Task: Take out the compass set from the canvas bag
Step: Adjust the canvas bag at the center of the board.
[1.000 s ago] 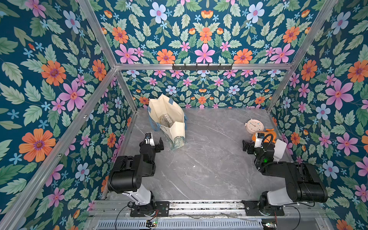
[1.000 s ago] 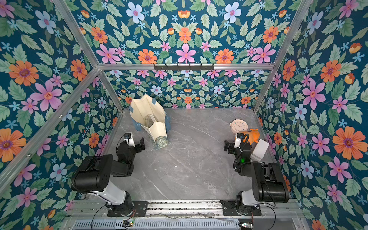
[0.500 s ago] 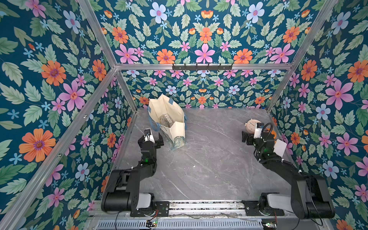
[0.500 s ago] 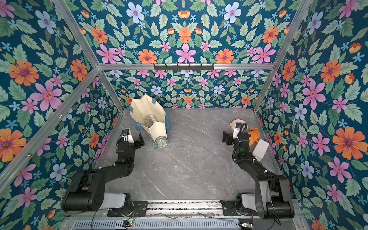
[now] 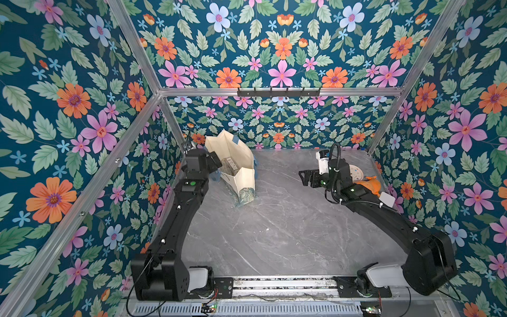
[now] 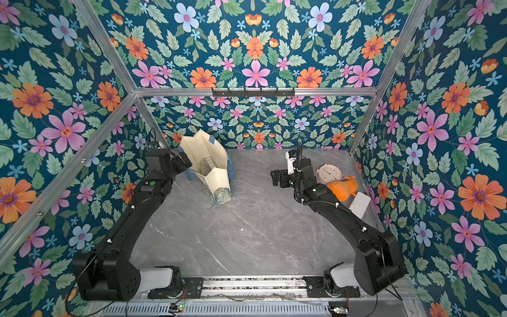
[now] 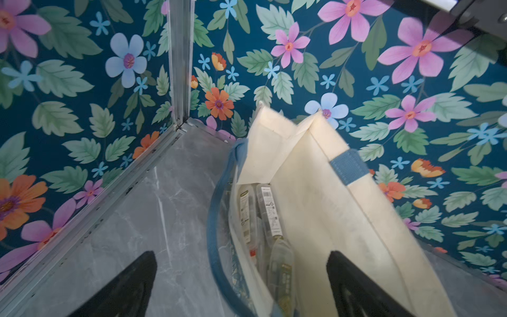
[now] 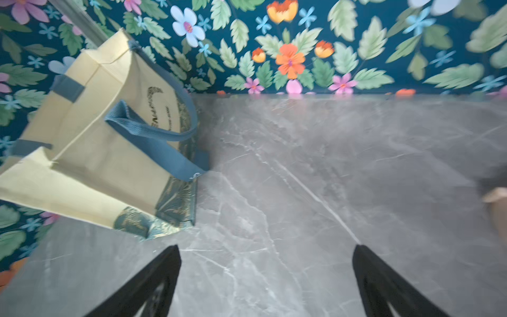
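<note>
canvas bag: your canvas bag (image 5: pixel 241 175) stands upright on the bench (image 5: pixel 274 233), far left, close to the back corner. its mouth gapes upward, the leaf band is at the base, and the blue handles droop down its sides.
compass set: the compass set (image 7: pixel 269 211) is inside the bag, a clear case with printed labels, standing on end against the near wall. in both top views you can see it down through the mouth.
left claw: your left claw (image 7: pixel 241 263) is spread wide and has hold of nothing.
left claw in a top view: the left claw (image 5: pixel 211 162) sits just beside the bag's left rim, at about mouth height.
bag against left claw: in the left wrist view the bag's near rim and one blue handle (image 7: pixel 216 219) fall between the two fingers. one finger is over bare bench outside the bag, the other is in front of the cream inner wall.
compass set against left claw: it lies just ahead of the fingertips and deeper in the bag. you cannot tell whether a finger touches the cloth.
right claw: your right claw (image 8: pixel 266 252) is wide open and empty. it hangs over bare bench, faces the bag and is well apart from it.
right wall: a clock (image 6: pixel 329 173), an orange toy (image 6: pixel 343 188) and a white card (image 6: pixel 360 204) lie beside the right arm.
</note>
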You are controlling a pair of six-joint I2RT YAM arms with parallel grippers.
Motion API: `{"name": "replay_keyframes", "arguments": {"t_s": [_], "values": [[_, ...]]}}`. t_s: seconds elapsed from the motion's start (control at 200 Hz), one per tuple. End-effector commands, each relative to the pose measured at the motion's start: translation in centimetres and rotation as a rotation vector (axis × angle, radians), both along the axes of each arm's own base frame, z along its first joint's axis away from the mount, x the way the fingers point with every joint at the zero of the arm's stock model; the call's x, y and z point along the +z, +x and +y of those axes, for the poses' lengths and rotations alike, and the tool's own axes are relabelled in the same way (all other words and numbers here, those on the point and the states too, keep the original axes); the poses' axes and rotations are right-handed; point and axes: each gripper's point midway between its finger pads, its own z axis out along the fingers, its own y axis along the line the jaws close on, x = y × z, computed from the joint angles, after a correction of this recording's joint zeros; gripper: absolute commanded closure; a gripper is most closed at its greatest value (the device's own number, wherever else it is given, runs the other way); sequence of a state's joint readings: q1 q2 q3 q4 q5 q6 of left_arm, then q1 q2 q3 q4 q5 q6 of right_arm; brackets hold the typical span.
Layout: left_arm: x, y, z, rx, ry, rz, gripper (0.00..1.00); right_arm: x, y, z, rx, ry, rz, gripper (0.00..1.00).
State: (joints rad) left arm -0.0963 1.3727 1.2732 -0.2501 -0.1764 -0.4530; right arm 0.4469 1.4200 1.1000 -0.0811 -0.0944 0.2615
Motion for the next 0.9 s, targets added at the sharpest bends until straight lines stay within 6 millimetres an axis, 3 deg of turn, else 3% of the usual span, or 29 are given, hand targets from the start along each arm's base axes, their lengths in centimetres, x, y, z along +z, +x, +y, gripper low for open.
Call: {"name": "replay_keyframes", "arguments": {"t_s": [0.0, 0.09, 0.15, 0.185, 0.21, 0.385, 0.55, 0.74, 0.895], "values": [[-1.0, 0.2, -0.9, -0.027, -0.055, 0.167, 0.0, -1.9, -1.4, 2.9, 0.096, -0.065, 0.103, 0.01], [0.4, 2.0, -1.1, -0.036, -0.054, 0.172, 0.01, -2.5, -0.4, 4.5, 0.112, -0.099, 0.121, 0.01], [0.1, 2.8, -0.6, -0.02, -0.053, 0.192, 0.03, -3.0, 0.3, 5.3, 0.118, -0.116, 0.15, 0.01], [-0.3, 3.1, -0.2, -0.013, -0.057, 0.202, 0.05, -2.7, 0.6, 5.7, 0.118, -0.128, 0.153, 0.01], [-0.7, 3.3, 0.0, -0.007, -0.063, 0.209, 0.06, -4.2, 1.0, 6.0, 0.117, -0.149, 0.183, 0.01], [-4.1, 3.7, 0.8, 0.0, -0.115, 0.298, 0.09, -5.8, 1.7, 8.0, 0.152, -0.179, 0.226, 0.01], [-4.8, 3.6, 1.2, -0.016, -0.085, 0.251, 0.11, -7.1, 1.8, 8.6, 0.167, -0.198, 0.256, 0.01], [-6.8, 6.1, -0.7, -0.124, -0.115, 0.219, 0.39, -6.4, 1.8, 8.1, 0.156, -0.215, 0.242, 0.01], [-7.4, 7.8, -0.6, -0.14, -0.083, 0.228, 0.74, -6.0, 1.4, 7.8, 0.152, -0.207, 0.236, 0.01]]}}
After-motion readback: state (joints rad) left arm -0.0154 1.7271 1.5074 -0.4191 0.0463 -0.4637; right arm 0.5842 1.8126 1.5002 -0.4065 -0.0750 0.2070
